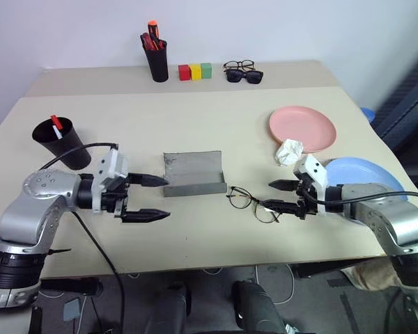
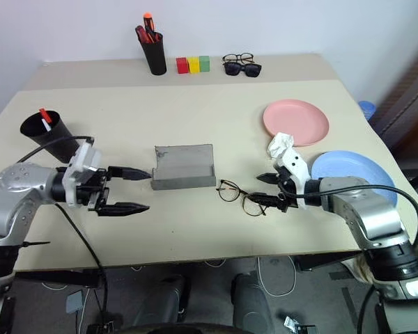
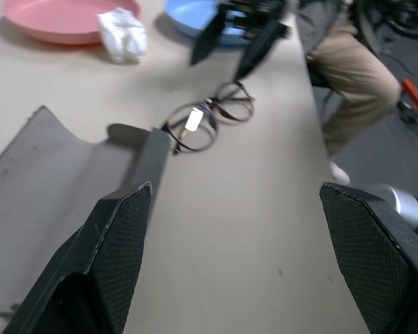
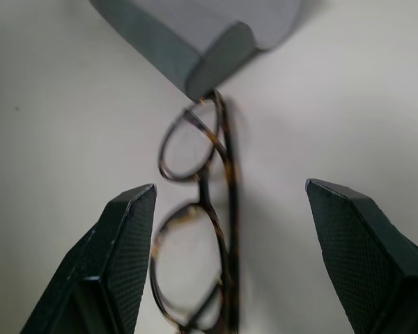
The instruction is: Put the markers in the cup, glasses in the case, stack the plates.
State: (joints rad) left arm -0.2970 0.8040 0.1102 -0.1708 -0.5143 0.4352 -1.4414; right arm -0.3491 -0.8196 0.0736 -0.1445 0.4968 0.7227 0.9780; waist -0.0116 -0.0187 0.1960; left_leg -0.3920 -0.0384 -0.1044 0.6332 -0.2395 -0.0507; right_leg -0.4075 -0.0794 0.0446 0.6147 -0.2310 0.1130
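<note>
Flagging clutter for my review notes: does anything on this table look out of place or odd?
Yes: a crumpled white wad lies against the pink plate, looking like stray litter. The glasses lie loose on the table beside the open case.

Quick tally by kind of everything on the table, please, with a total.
Plates: 2, pink, blue
Eyewear: 3, glasses, spare glasses, sunglasses
Case: 1
Black containers: 2, cup, pen holder
Blocks: 3
Crumpled paper: 1
Total: 12, pens aside
</note>
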